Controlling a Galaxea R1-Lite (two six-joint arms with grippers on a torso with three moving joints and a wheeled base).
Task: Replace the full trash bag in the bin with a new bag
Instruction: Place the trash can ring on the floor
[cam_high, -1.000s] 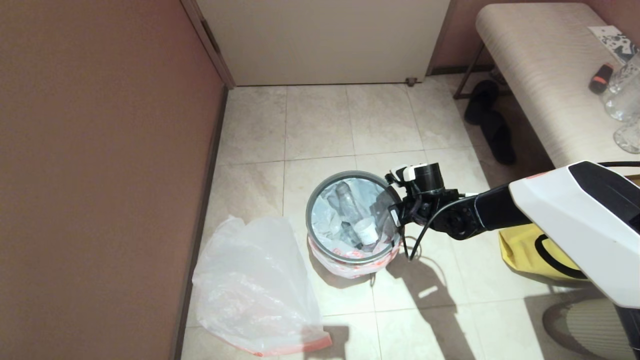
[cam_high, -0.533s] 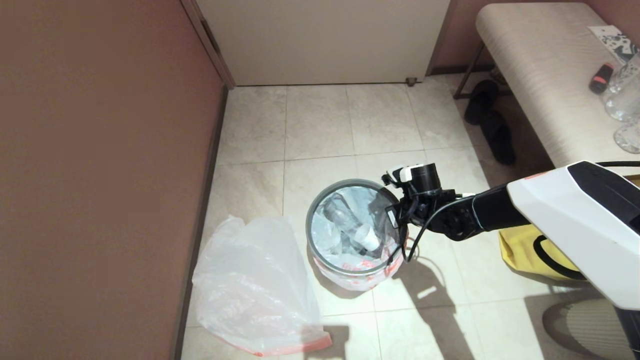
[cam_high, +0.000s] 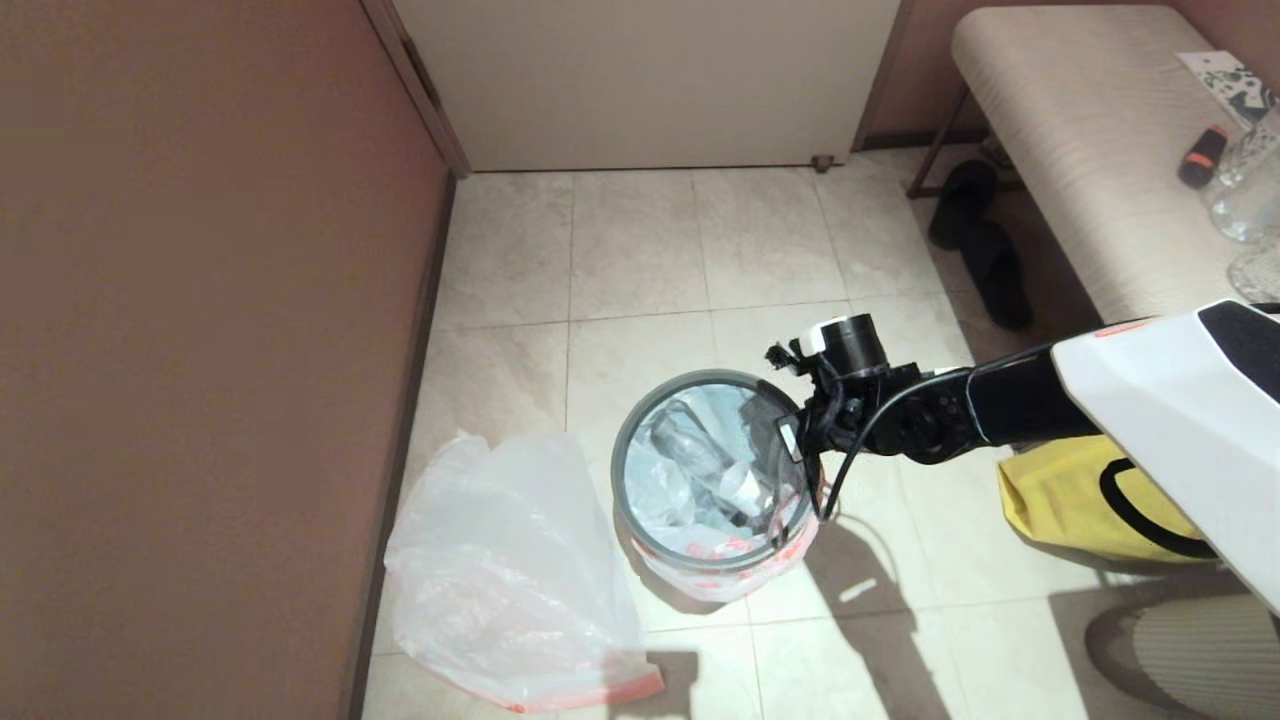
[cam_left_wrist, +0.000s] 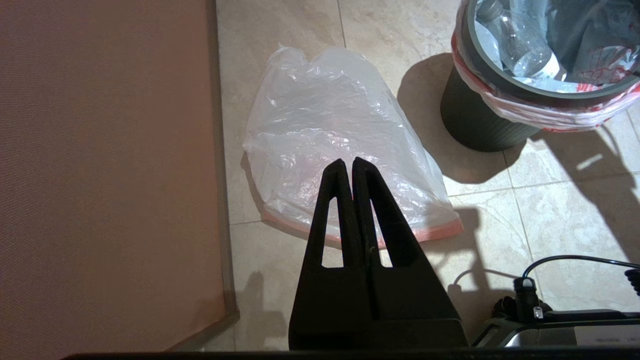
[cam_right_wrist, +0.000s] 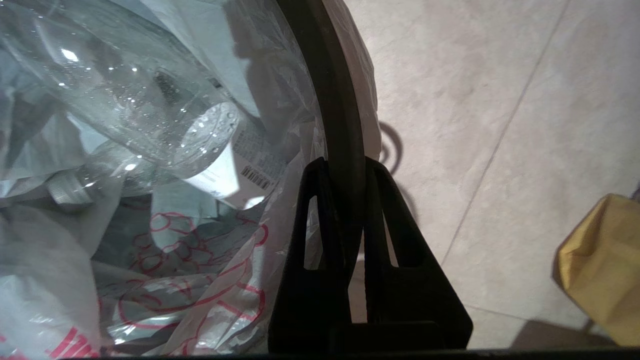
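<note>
Pale floor tiles (cam_high: 640, 250) run from the far white door (cam_high: 650, 80) toward you, with a brown wall (cam_high: 200, 300) on the left and a striped bench (cam_high: 1090, 150) at the far right. Your bin (cam_left_wrist: 475, 125) stands on the tiles near the middle, lined with the full bag (cam_high: 700, 480), whose red-printed edge folds out under the grey hoop (cam_high: 625, 440). Clear bottles (cam_right_wrist: 130, 115) lie inside it. Your right claw (cam_right_wrist: 345, 167) is clenched on the hoop at the bin's right side, one finger inside the ring and one outside. Left of the bin, near the wall, the new bag (cam_high: 510, 580) lies flat on the floor, well apart from the right claw. Your left claw (cam_left_wrist: 347, 165) hangs above that bag with its fingers pressed together, grasping nothing. A yellow bag (cam_high: 1080, 500) sits on the floor to the right.
</note>
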